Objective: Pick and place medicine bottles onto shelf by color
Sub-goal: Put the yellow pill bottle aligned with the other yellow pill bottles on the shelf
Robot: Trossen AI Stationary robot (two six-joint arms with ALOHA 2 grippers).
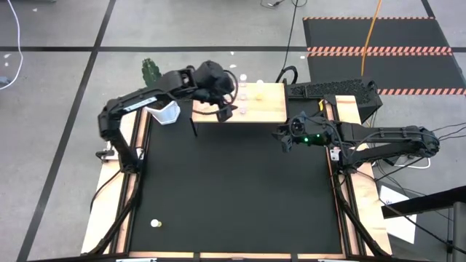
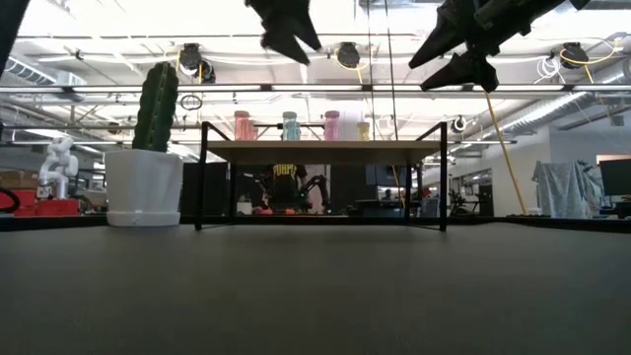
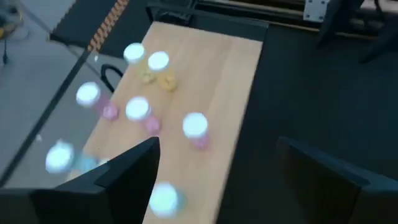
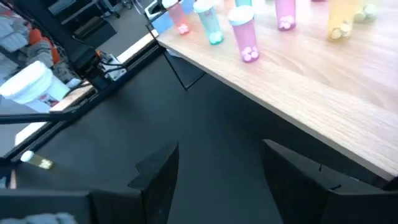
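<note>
High view: the shelf sits at the mat's 12 o'clock edge, bottles spread from its left end to right of its middle. The left gripper hangs over the shelf's left front edge, fingers apart with nothing between them. The right gripper hovers over the mat just off the shelf's front right corner, at about 1 o'clock from mat centre, fingers parted and empty. One bottle lies alone near the mat's 7 o'clock corner, well apart from everything else. The cactus stands off the shelf's left end at 11 o'clock. Most of the mat, from centre down to 6 o'clock, is open.

From the left wrist, white-capped bottles crowd one side of the board while the other long edge has bare wood. The right wrist view shows pink and blue bottles upright close to the front edge. At table height, both grippers ride above the shelf top.
</note>
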